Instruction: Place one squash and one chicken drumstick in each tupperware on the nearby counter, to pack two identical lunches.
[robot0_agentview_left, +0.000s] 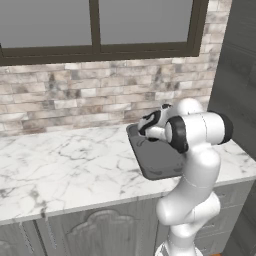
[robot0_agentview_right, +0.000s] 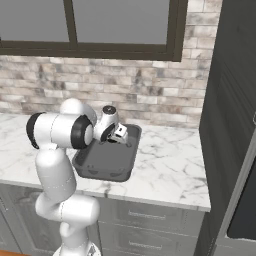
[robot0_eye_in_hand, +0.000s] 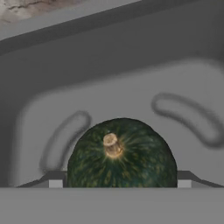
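A round dark green squash (robot0_eye_in_hand: 120, 153) with a tan stem sits between my two fingertips, and each tip touches one of its sides. My gripper (robot0_eye_in_hand: 119, 180) is shut on it, down inside the dark grey rounded tupperware (robot0_eye_in_hand: 109, 78). That tupperware (robot0_agentview_left: 157, 165) lies on the white marble counter (robot0_agentview_left: 65, 165) near its front edge, with my gripper (robot0_agentview_left: 144, 136) over its far end. From the right side, the gripper (robot0_agentview_right: 119, 139) hangs over the tupperware's (robot0_agentview_right: 107, 165) back part. The chicken drumstick is out of view.
A brick wall (robot0_agentview_left: 75, 95) with a dark-framed window rises behind the counter. A tall dark cabinet (robot0_agentview_right: 230, 125) stands at the counter's right end. Bare marble (robot0_agentview_right: 170, 160) stretches to the right of the tupperware, and more lies to its left.
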